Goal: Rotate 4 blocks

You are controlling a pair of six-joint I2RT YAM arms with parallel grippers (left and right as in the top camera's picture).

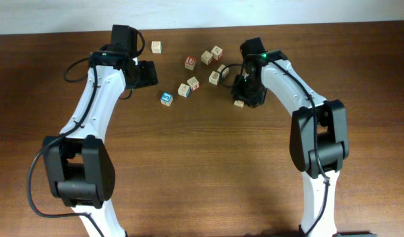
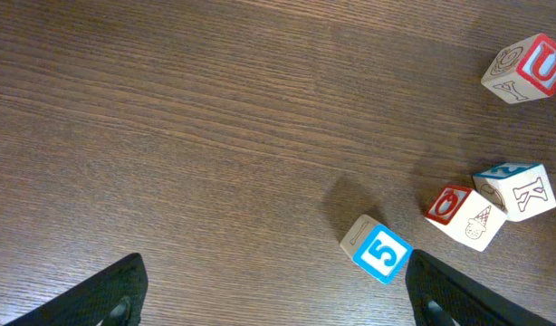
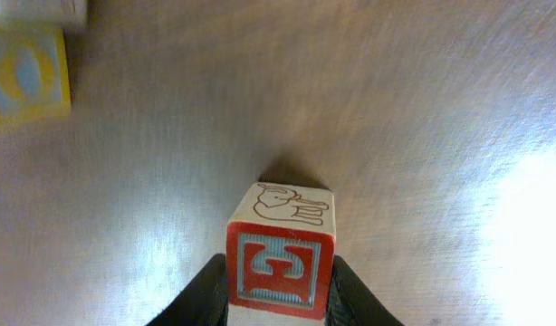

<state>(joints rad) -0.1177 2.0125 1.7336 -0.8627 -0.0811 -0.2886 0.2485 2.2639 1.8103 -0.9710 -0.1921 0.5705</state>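
Note:
A block with a red letter E face and an animal drawing on top (image 3: 280,269) sits between the fingers of my right gripper (image 3: 280,294), which is shut on it from both sides. Overhead, this block (image 1: 239,103) shows at the lower edge of the right gripper (image 1: 245,92). My left gripper (image 2: 278,299) is wide open over bare wood, with a blue 5 block (image 2: 378,250) just inside its right finger (image 2: 459,292). Overhead, the left gripper (image 1: 149,73) hovers left of the block cluster, near the blue block (image 1: 166,99).
Several more alphabet cubes are scattered at the back middle, among them a red one (image 1: 190,62) and a lone one (image 1: 156,47). The left wrist view shows a red-faced cube (image 2: 462,213), a K cube (image 2: 520,188) and a U cube (image 2: 527,69). A yellow cube (image 3: 24,80) lies at the upper left of the right wrist view.

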